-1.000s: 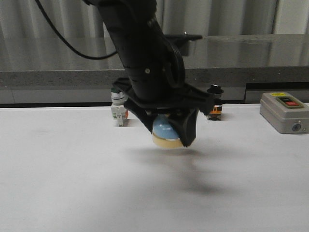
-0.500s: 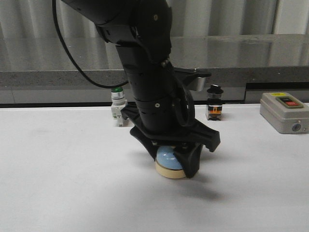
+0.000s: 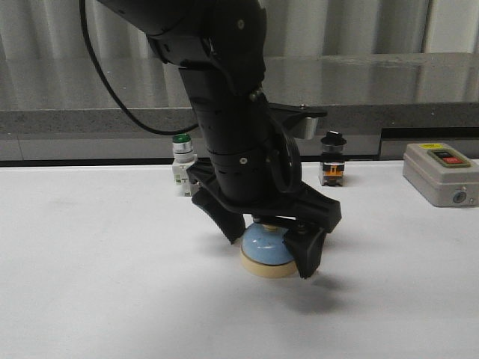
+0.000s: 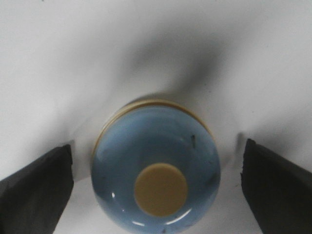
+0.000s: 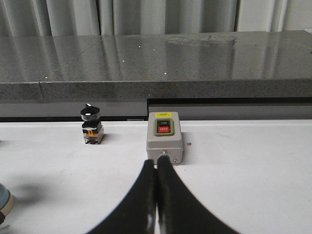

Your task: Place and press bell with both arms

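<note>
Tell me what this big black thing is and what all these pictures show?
It is a robot arm. Its left gripper has jaws like a pincer, open now, standing either side of a blue bell that sits on the white table. One picture looks forward across the table. Another looks straight down from that arm's wrist onto the bell. The third is from the other arm, whose right gripper is closed and holds nothing. A grey box with a red button also sits on the table.
</note>
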Controlling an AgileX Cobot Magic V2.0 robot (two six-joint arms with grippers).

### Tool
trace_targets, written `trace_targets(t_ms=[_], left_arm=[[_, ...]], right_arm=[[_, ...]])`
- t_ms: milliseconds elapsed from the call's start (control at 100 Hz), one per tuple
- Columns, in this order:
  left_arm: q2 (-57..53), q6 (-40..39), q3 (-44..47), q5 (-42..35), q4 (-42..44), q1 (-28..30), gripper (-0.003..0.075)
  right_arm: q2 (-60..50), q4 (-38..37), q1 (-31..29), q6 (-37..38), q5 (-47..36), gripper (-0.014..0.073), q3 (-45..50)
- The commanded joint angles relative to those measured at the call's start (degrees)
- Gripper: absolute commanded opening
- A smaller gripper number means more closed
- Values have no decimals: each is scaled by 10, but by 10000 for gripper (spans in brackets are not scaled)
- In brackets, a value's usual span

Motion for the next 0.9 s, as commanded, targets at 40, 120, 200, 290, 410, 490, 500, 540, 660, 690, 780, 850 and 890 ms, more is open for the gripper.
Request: trace_targets(t_ms=[40, 120, 200, 290, 410, 490, 500, 540, 660, 690, 780, 850, 890], left_arm=[[-66, -2, -16, -11, -4, -5, 669], [-92, -4, -16, -8, -3, -4, 669], [-118, -5, -16, -7, -3, 3, 669], [-153, -6, -16, -7, -1, 10, 669], [-202, -6, -3, -10, -1, 27, 669], [-239, -6, 19, -13, 3, 42, 668], [-246, -6, 24, -14, 4, 43, 668], [-264, -6, 41, -16, 7, 54, 668], [-341, -7, 107, -40, 7, 93, 668], [-360, -7, 125, -48, 7, 107, 668], [-425, -19, 183, -77, 7, 145, 668], [-476, -20, 227, -92, 7, 181, 668], [-502, -21, 253, -99, 7, 203, 668]], right_arm=[[-11, -5, -3, -1, -48, -60, -8], [-11, -5, -3, -1, -48, -60, -8], [-11, -5, -3, -1, -48, -60, -8], [-11, -5, -3, -1, -48, -60, -8], [-11, -5, -3, -1, -48, -60, -8], [-11, -5, -3, -1, -48, -60, -8], [-11, -5, -3, -1, -48, -60, -8], [-11, -5, -3, -1, -48, -60, -8], [-11, -5, -3, -1, -48, -60, -8], [-11, -5, -3, -1, -48, -60, -8], [-11, -5, -3, -1, -48, -60, -8], [-11, -5, -3, -1, -48, -60, -8], [-11, -5, -3, -1, -48, -60, -8]])
